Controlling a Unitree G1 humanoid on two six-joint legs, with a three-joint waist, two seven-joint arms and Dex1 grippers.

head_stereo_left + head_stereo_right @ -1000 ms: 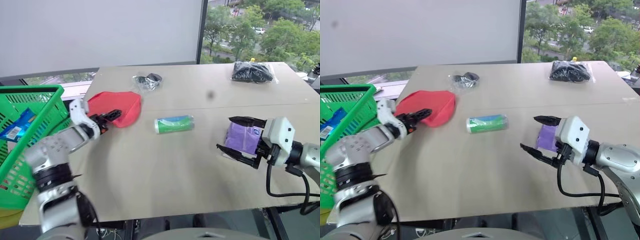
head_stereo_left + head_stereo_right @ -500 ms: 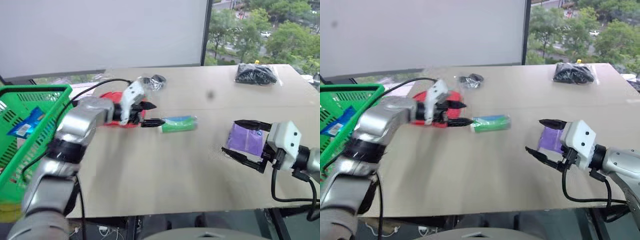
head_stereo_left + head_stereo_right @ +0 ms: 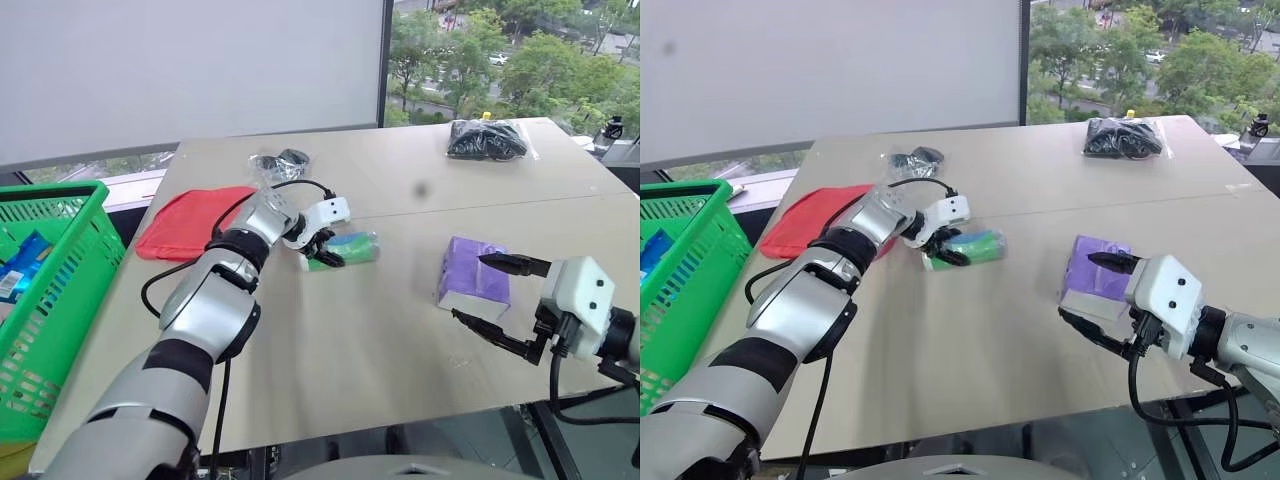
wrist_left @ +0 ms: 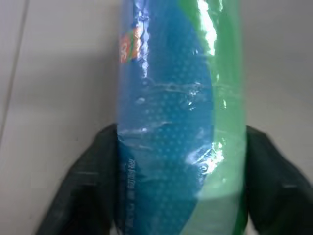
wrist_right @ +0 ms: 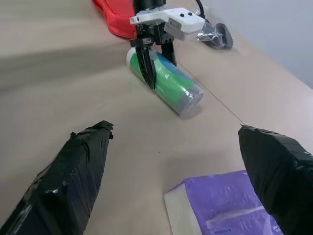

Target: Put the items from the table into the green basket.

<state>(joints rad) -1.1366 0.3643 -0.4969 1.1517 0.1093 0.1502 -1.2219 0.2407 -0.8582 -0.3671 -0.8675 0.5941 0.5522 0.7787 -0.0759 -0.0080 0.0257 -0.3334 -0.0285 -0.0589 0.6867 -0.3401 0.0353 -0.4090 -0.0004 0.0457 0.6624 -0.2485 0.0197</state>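
Straddling: left gripper (image 3: 322, 254) grasping green-and-blue can (image 3: 345, 248), frame centre on table (image 3: 330, 360).
Left wrist: fingers (image 4: 80, 186) flank can.
Right gripper (image 3: 492, 300): released, beside purple packet (image 3: 472, 272).
Head: green basket (image 3: 60, 300) far left.

green basket (image 3: 60, 260): cut off by frame's left edge, blue packet (image 3: 18, 268) inside part-hidden | green-and-white can (image 4: 181, 117): both ends cropped in left wrist view, label print unreadable | purple packet (image 5: 230, 208): cropped at edge

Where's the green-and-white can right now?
The can lies on its side mid-table near the seam, between the red pouch and purple packet, with the left hand straddling it.
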